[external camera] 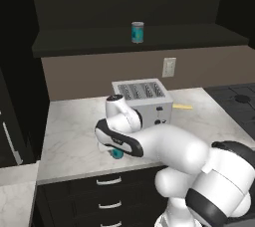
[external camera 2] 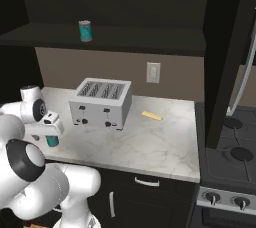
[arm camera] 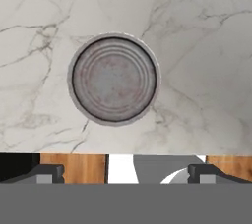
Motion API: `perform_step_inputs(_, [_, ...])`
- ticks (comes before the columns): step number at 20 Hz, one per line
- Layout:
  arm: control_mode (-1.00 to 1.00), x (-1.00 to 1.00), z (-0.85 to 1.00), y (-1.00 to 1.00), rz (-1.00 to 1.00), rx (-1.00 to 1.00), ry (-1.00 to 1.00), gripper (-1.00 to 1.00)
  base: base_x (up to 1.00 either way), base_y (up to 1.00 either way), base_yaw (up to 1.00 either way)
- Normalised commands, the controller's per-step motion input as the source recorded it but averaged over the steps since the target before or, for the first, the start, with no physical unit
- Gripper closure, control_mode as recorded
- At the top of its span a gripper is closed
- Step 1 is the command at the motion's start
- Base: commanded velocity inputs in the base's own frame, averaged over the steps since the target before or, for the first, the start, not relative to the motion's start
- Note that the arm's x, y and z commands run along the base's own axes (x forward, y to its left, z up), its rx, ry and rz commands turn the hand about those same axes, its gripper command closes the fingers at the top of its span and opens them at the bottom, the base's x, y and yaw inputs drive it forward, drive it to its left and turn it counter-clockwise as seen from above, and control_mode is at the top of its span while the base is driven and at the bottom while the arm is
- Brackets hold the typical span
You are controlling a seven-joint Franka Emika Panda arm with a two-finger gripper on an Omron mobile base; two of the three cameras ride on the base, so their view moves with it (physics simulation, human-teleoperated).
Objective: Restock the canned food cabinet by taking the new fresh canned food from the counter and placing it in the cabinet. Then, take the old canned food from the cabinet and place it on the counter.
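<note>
Hand view: the gripper (arm camera: 123, 171), fingers spread wide, hangs straight above a can (arm camera: 113, 78) standing on the table (arm camera: 206, 31).

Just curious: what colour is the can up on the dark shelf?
Teal can with a silver top, clearest in the left base view.

A plain taupe back wall (external camera 2: 115, 67) carried a white rectangular outlet plate (external camera 2: 153, 72). A silver four-slot toaster (external camera 2: 101, 103) stood near the worktop's back edge. At the right lay a black stove with round burners (external camera 2: 235, 157). Lighting was dim and even.
</note>
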Motion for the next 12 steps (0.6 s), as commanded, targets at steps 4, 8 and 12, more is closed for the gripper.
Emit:
perform_step_inputs(4, [-1.00,0.20,-0.08,0.00,0.00,0.00,-0.08,-1.00,0.00,0.00,0.00])
perform_step_inputs(8, [-1.00,0.19,-0.08,0.00,0.00,0.00,-0.09,-1.00,0.00,0.00,0.00])
perform_step_inputs(12, [-1.00,0.18,-0.15,0.02,0.00,0.00,-0.06,-1.00,0.00,0.00,0.00])
